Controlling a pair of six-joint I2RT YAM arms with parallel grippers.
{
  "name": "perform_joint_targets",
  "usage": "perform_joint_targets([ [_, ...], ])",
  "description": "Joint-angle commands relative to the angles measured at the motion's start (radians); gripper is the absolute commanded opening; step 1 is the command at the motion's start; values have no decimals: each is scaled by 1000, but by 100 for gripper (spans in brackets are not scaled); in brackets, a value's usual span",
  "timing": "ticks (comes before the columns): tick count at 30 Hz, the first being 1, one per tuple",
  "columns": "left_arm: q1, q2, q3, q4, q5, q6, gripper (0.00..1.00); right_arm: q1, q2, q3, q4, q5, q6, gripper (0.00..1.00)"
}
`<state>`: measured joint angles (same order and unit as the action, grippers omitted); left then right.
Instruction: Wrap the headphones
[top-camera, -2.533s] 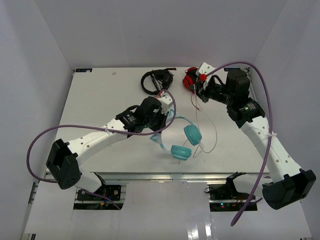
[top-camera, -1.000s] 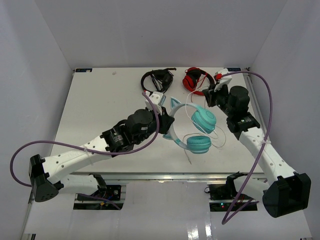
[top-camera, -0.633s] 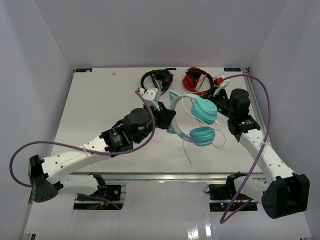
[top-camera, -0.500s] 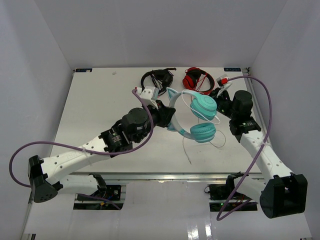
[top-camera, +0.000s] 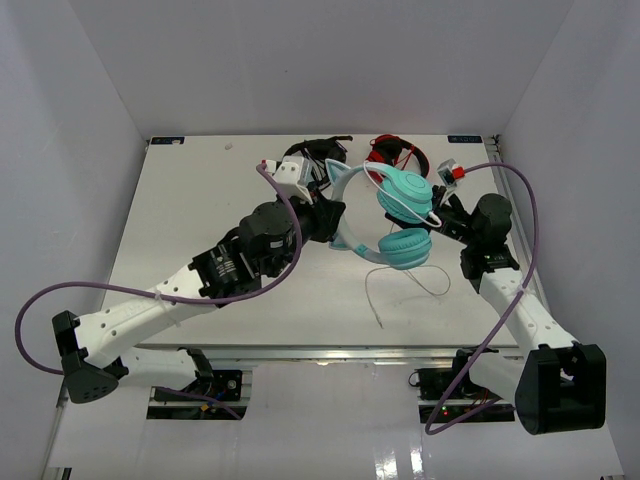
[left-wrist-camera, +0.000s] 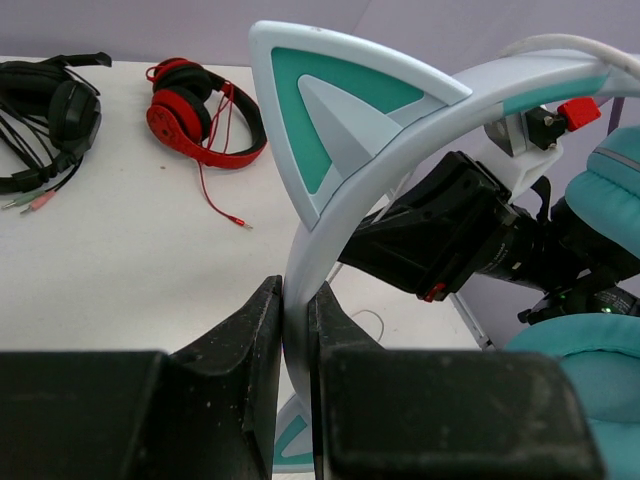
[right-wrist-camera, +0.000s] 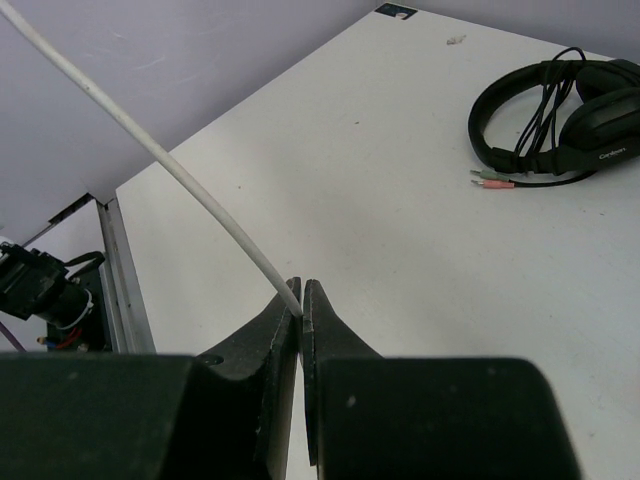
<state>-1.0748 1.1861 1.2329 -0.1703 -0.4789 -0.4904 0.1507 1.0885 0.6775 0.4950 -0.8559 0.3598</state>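
- The headphones (top-camera: 404, 192) are in the upper middle of the top view. They are held up off the desk (top-camera: 190, 210), with one teal cup above the other.
- The left hand (top-camera: 333, 222) is pressed tight on the pale headband (left-wrist-camera: 345, 190), just below a cat-ear point. Both fingers touch the band.
- The right hand (right-wrist-camera: 301, 300) is pinching the thin white cable (right-wrist-camera: 170, 165) with its very tips. From there the cable runs to the upper left of that view.
- In the top view the right hand sits just right of the cups and near the right wall (top-camera: 575, 130), so room on that side is tight.
- The cable hangs down in a loop, and its loose end lies on the desk near the front edge.
- The black headphones (left-wrist-camera: 55, 105) and the red headphones (left-wrist-camera: 195, 115) lie side by side near the back edge, just behind the lifted pair.
- The widest stretch of plain desk top is on the left side of the top view, between the left arm (top-camera: 150, 305) and the left wall (top-camera: 60, 150).
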Motion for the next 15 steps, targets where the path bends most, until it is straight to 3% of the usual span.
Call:
perform_joint_targets([
  [1,1,-37,61,-17,-59,-26,0,-32,-4,-32,166,-44,87,8],
  [15,1,13,144,-43,-78,-28,0,-41,10,-76,277,-93,136,8],
])
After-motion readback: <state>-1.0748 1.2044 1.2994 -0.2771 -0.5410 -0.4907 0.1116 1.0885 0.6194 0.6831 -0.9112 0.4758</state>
